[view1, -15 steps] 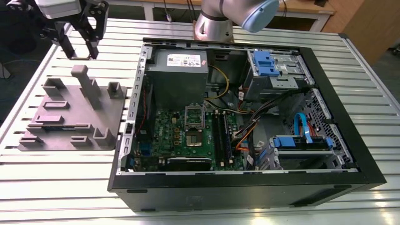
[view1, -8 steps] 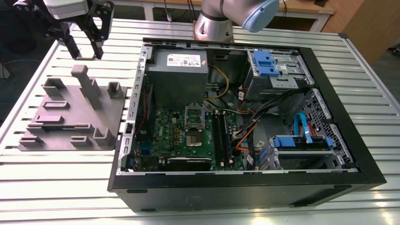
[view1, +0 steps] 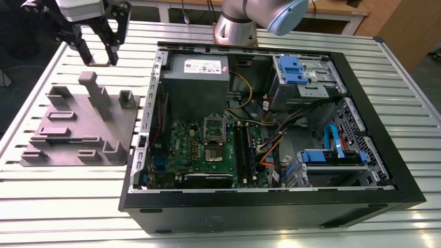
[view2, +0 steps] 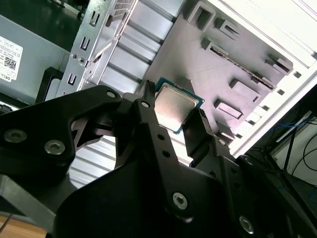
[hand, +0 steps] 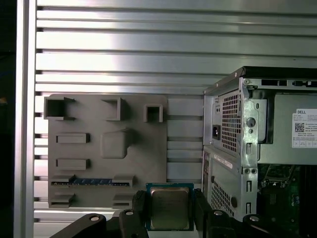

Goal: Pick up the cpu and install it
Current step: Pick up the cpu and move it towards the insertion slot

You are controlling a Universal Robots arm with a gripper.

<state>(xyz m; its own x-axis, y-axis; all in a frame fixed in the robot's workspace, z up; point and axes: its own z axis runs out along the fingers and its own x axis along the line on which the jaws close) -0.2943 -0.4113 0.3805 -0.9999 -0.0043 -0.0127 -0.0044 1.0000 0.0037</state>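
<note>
Now I see the gripper (view1: 98, 59) clenched on the cpu (hand: 170, 207), hanging over the slatted table (view1: 69, 217) at the exterior view's far left, beyond the grey tray (view1: 76, 124). One tray slot holds a memory stick (hand: 89, 182). To the right, the open computer case (view1: 386, 155) lies with its motherboard (view1: 206, 155) exposed.

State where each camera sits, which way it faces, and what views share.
Exterior view: off the arm, high, looking down on the open computer case and grey tray; the arm and gripper show.
First wrist view: on the wrist, looking down past the fingers at tray and case corner.
Second wrist view: on the wrist, looking slantwise along the fingers.
Both wrist views share the cpu clamped in the gripper.
</note>
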